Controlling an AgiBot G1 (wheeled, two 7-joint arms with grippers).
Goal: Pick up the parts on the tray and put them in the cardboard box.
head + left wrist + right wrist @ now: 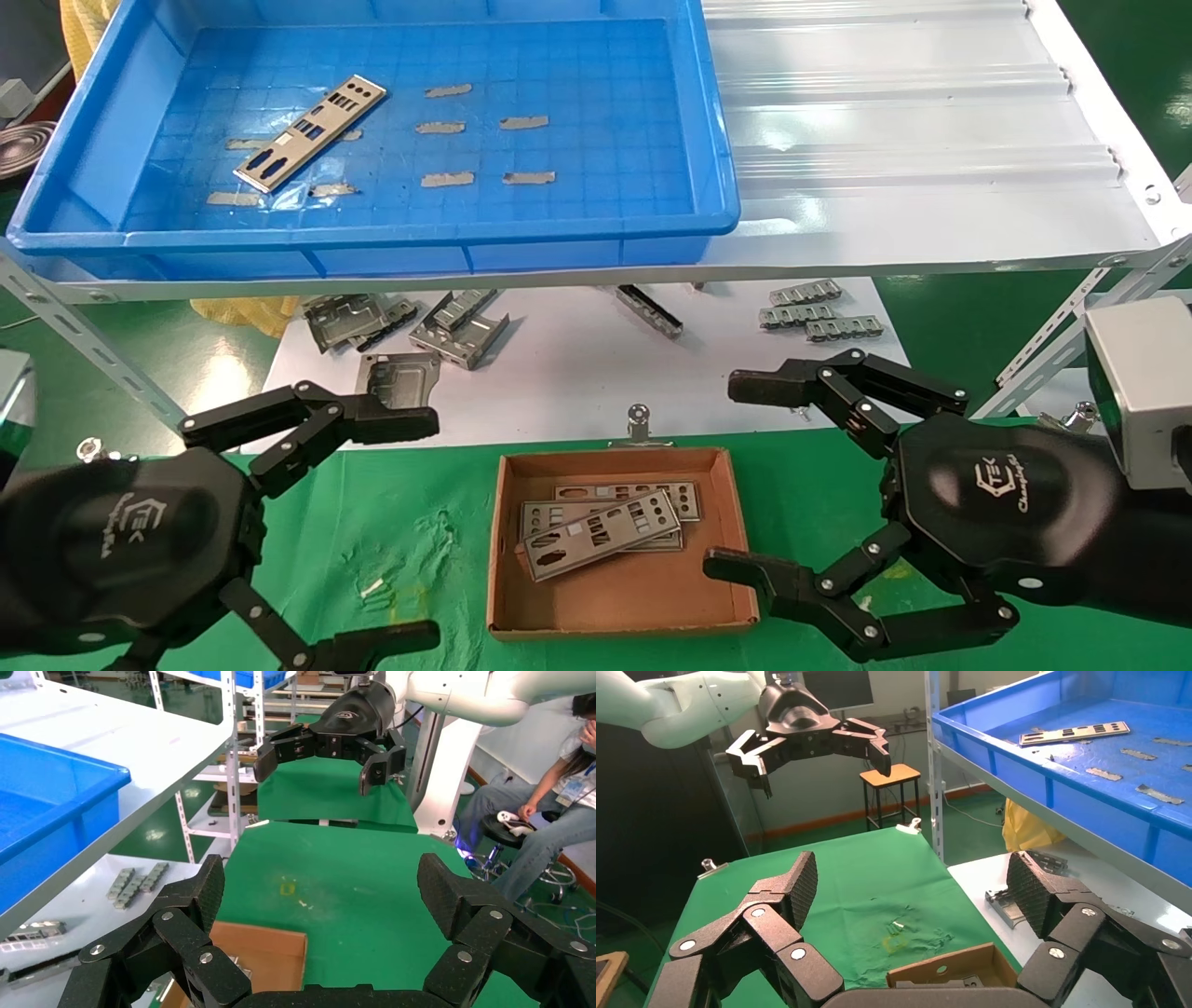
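One thin silver plate point(309, 131) lies slanted on the floor of the blue tray point(717, 158) at its left; it also shows in the right wrist view point(1074, 733). The brown cardboard box point(722, 550) sits on the green cloth between my grippers and holds about three stacked plates point(601, 531). My left gripper point(424, 531) is open and empty, left of the box. My right gripper point(731, 475) is open and empty, right of the box. The box corner shows in the left wrist view point(270, 952) and the right wrist view point(947, 969).
Folded grey brackets point(410, 326) and small ridged strips point(815, 312) lie on the white panel point(577, 373) under the shelf. Grey tape strips point(484, 126) dot the tray floor. Metal shelf struts point(74, 335) flank both sides. A person point(555, 790) sits beyond the table.
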